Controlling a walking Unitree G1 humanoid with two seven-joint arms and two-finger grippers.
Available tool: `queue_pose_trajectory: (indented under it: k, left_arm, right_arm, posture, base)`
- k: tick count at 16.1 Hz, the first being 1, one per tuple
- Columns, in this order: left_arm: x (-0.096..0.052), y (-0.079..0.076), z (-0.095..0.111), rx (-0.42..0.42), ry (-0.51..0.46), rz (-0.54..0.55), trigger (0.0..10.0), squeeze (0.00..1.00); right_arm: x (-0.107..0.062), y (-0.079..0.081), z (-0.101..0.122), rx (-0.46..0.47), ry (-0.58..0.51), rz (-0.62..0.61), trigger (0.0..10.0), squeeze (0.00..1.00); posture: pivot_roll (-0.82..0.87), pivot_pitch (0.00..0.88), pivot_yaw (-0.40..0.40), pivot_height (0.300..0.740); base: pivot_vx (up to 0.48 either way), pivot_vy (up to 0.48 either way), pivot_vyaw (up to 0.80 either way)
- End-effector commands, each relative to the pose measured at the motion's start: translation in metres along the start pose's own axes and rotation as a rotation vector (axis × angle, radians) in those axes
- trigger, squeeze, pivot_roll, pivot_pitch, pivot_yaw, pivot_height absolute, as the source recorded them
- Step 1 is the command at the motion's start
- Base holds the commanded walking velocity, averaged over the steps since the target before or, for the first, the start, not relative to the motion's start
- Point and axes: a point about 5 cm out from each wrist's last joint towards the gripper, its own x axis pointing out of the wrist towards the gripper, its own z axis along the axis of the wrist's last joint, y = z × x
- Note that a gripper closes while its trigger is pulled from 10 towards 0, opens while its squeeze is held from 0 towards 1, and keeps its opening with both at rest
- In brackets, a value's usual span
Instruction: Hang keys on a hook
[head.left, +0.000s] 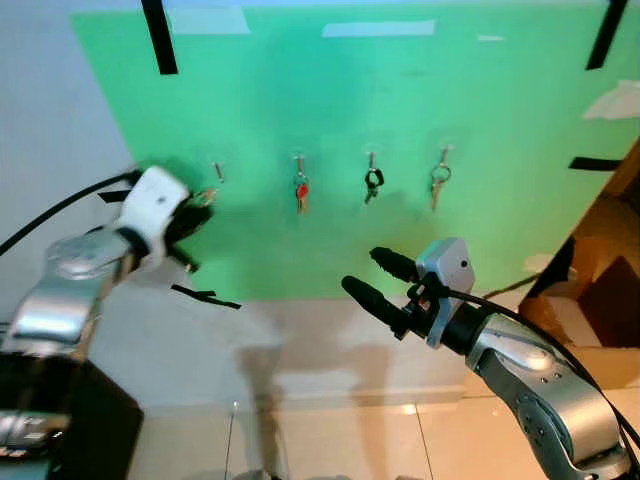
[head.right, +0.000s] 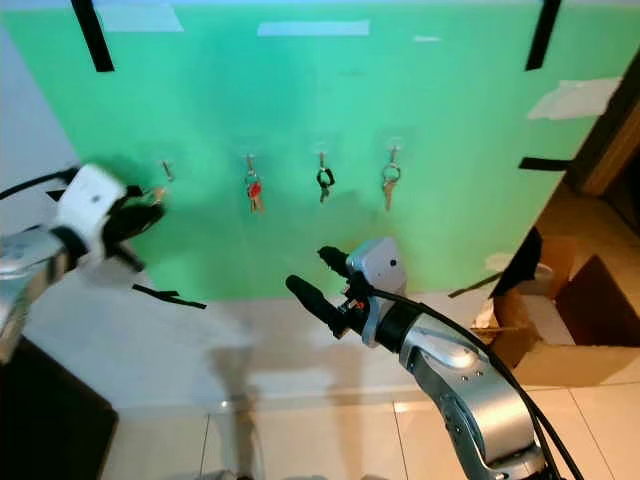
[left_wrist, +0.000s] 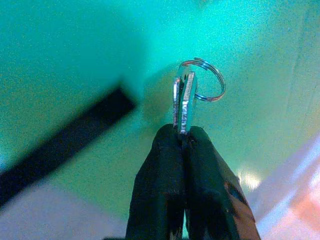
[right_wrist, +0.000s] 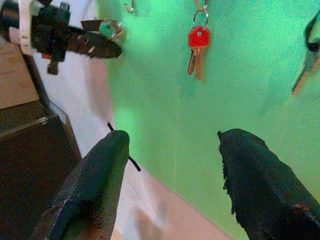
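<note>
A green board (head.left: 330, 150) on the wall carries a row of small hooks. The leftmost hook (head.left: 217, 171) is bare. My left gripper (head.left: 196, 212) is raised just left of and below it, shut on a set of silver keys (left_wrist: 184, 97) with a ring (left_wrist: 207, 80). Three other hooks hold keys: a red-headed set (head.left: 301, 192), a black set (head.left: 373, 182) and a silver set (head.left: 439, 180). My right gripper (head.left: 380, 278) hangs open in front of the board's lower edge, holding nothing.
Black tape strips (head.left: 158, 36) mark the board's corners, and one strip (head.left: 205, 296) lies below my left gripper. A cardboard box (head.left: 595, 300) stands at the right. A dark cabinet (head.left: 60, 420) sits at the lower left. Tiled floor (head.left: 330, 440) runs below.
</note>
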Motion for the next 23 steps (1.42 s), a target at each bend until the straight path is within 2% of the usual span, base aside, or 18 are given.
queue_pose_trajectory:
  k: [1,3,5,7,9,10,11,12,15,19,22,23]
  left_arm:
    - [-0.003,0.002,-0.002,-0.013,0.018,-0.010,10.0,0.00]
    - [-0.004,-0.001,-0.004,-0.032,0.030,-0.031,10.0,0.00]
    - [-0.003,-0.001,0.007,-0.058,-0.082,-0.010,10.0,0.00]
    - [-0.005,0.001,0.028,-0.090,-0.250,0.017,10.0,0.00]
    - [-0.007,-0.003,0.038,-0.094,-0.322,-0.019,10.0,0.00]
    - [-0.007,-0.004,0.037,-0.084,-0.316,-0.026,10.0,0.00]
    - [-0.005,-0.003,0.029,0.001,-0.238,-0.020,10.0,0.00]
    - [-0.004,-0.001,0.025,0.036,-0.206,-0.004,10.0,0.00]
    - [0.001,-0.003,0.031,0.054,-0.231,-0.022,10.0,0.00]
    - [0.018,-0.012,0.043,0.095,-0.259,-0.056,10.0,0.00]
    - [0.026,-0.013,0.040,0.141,-0.222,-0.054,10.0,0.00]
    - [0.030,-0.008,0.038,0.167,-0.195,-0.011,10.0,0.00]
  right_arm:
    - [0.002,0.003,0.001,-0.011,0.006,0.020,10.0,0.00]
    - [0.002,0.003,0.001,-0.012,0.007,0.020,10.0,0.00]
    - [0.002,0.003,0.001,-0.014,0.006,0.020,10.0,0.00]
    - [0.002,0.003,0.001,-0.016,0.005,0.022,10.0,0.00]
    - [0.002,0.004,0.001,-0.016,0.003,0.026,10.0,0.00]
    - [0.002,0.004,0.001,-0.016,0.003,0.028,10.0,0.00]
    - [0.002,0.004,0.002,-0.015,0.001,0.033,10.0,0.00]
    - [0.003,0.004,0.002,-0.015,0.000,0.035,10.0,0.00]
    - [0.004,0.004,0.002,-0.014,0.000,0.035,10.0,0.00]
    - [0.003,0.003,0.002,-0.014,-0.001,0.029,10.0,0.00]
    - [0.003,0.004,0.001,-0.014,0.000,0.028,10.0,0.00]
    - [0.003,0.004,0.002,-0.015,-0.001,0.028,10.0,0.00]
  posture:
    - [-0.02,0.000,0.075,0.740]
    - [-0.02,0.000,0.075,0.740]
    - [-0.02,0.000,0.073,0.740]
    - [-0.02,0.000,0.072,0.740]
    - [-0.02,0.000,0.071,0.740]
    - [-0.02,0.000,0.071,0.740]
    - [-0.02,0.000,0.073,0.740]
    - [-0.02,0.000,0.072,0.740]
    - [-0.02,0.000,0.070,0.740]
    - [-0.02,0.000,0.077,0.740]
    - [-0.03,0.000,0.079,0.740]
    - [-0.03,0.000,0.078,0.740]
  base:
    - [0.000,0.000,0.00]
    - [0.000,0.000,0.00]
    - [0.000,0.000,0.00]
    - [0.000,0.000,0.00]
    - [0.000,0.000,0.00]
    - [0.000,0.000,0.00]
    - [0.000,0.000,0.00]
    - [0.000,0.000,0.00]
    - [0.000,0.000,0.00]
    - [0.000,0.000,0.00]
    - [0.000,0.000,0.00]
    - [0.000,0.000,0.00]
